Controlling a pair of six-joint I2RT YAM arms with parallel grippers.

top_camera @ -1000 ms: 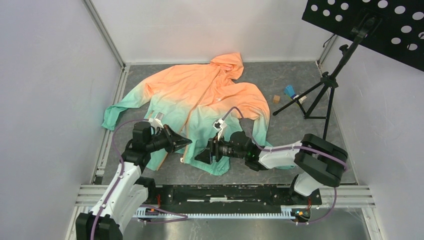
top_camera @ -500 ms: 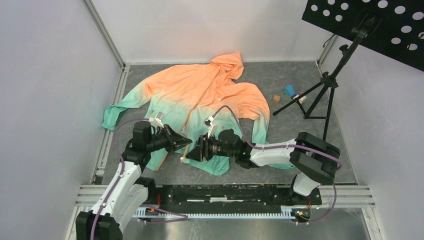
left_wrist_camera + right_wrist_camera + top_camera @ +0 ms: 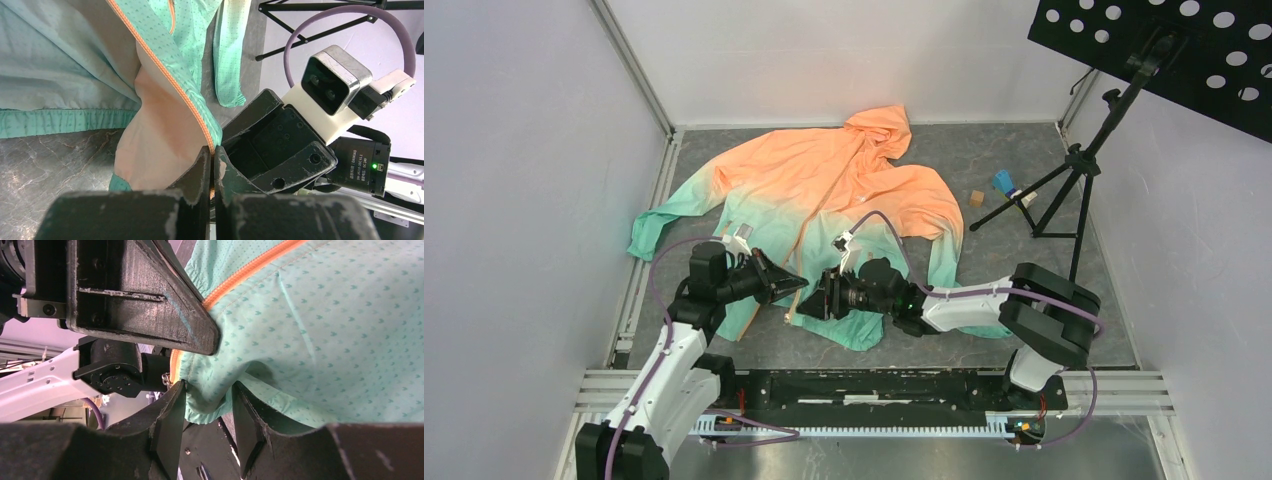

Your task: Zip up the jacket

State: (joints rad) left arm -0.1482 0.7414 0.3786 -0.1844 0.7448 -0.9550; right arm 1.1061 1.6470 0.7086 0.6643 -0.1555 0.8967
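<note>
The jacket [image 3: 824,200] lies spread on the table [image 3: 1024,260], hem nearest the arms. The left gripper [image 3: 212,155] is clamped on the orange zipper edge [image 3: 170,80] at the hem. The right gripper [image 3: 208,388] straddles a hem fold; grip cannot be confirmed.

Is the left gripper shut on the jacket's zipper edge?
Yes: the left gripper pinches the jacket at its orange zipper edge.

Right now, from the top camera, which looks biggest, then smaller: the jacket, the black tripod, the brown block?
1. jacket, by far the largest
2. black tripod
3. brown block, tiny
</note>
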